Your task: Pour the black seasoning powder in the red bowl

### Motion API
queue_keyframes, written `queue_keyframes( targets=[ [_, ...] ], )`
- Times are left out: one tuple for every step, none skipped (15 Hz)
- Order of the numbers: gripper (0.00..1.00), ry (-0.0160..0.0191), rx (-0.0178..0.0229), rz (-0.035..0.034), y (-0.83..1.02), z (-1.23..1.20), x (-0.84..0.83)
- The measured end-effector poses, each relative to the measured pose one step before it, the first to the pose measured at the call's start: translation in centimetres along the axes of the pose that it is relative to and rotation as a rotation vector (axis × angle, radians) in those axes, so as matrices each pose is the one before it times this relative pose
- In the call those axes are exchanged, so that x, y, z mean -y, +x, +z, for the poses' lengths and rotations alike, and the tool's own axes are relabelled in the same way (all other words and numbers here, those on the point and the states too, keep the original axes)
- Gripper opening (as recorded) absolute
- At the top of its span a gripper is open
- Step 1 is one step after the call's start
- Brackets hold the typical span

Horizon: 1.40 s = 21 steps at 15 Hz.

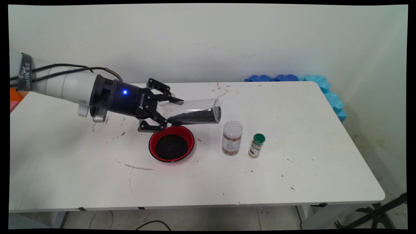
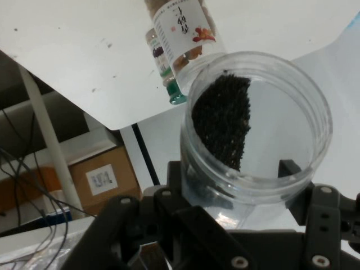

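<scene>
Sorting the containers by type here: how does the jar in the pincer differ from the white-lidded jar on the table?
The clear jar lies nearly sideways in the pincer, lidless, holding black grains. The white-lidded jar stands upright on the table, closed, with brownish contents and a label. Both are see-through cylinders.

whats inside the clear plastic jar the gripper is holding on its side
The clear plastic jar, clamped in the black gripper, holds black granules banked along one wall. Its open mouth shows no lid. The gripper doesn't hide the jar's base.
</scene>
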State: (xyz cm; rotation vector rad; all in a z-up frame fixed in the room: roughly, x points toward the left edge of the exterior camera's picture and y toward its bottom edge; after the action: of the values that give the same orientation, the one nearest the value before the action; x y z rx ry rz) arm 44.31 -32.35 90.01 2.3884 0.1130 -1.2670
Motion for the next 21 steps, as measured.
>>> queue_keyframes(
  targets=[
    [0.00, -0.00521, 0.00292, -0.00659, -0.019, 0.031, 0.010],
    [0.00, -0.00341, 0.00237, -0.00383, -0.012, 0.021, 0.007],
    [0.00, -0.00397, 0.00344, -0.00421, -0.028, 0.022, 0.012],
    [0.00, -0.00559, 0.00518, -0.00618, -0.050, 0.035, 0.029],
    [0.00, -0.00444, 0.00410, -0.00544, -0.043, 0.032, 0.027],
    [0.00, -0.00388, 0.00321, -0.00475, -0.036, 0.012, 0.029],
    [0.00, -0.00249, 0.00218, -0.00346, -0.027, 0.008, 0.018],
    [0.00, -0.00282, 0.00260, -0.00407, -0.032, 0.009, 0.027],
    [0.00, -0.00386, 0.00354, -0.00546, -0.044, 0.016, 0.031],
    [0.00, -0.00379, 0.00343, -0.00536, -0.042, 0.003, 0.039],
    [0.00, -0.00303, 0.00234, -0.00414, -0.025, 0.011, 0.028],
    [0.00, -0.00386, 0.00322, -0.00511, -0.033, 0.016, 0.027],
    [0.00, -0.00290, 0.00247, -0.00342, -0.025, 0.008, 0.019],
    [0.00, -0.00410, 0.00281, -0.00400, -0.027, 0.004, 0.007],
    [0.00, -0.00364, 0.00299, -0.00382, -0.034, -0.001, 0.013],
    [0.00, -0.00266, 0.00201, -0.00290, -0.023, 0.003, 0.022],
    [0.00, -0.00360, 0.00288, -0.00422, -0.037, -0.001, 0.023],
    [0.00, -0.00229, 0.00180, -0.00285, -0.024, 0.001, 0.023],
    [0.00, -0.00233, 0.00222, -0.00278, -0.036, 0.002, 0.030],
    [0.00, -0.00213, 0.00171, -0.00265, -0.018, -0.006, 0.029],
    [0.00, -0.00139, 0.00134, -0.00184, -0.015, -0.009, 0.037]
  ],
)
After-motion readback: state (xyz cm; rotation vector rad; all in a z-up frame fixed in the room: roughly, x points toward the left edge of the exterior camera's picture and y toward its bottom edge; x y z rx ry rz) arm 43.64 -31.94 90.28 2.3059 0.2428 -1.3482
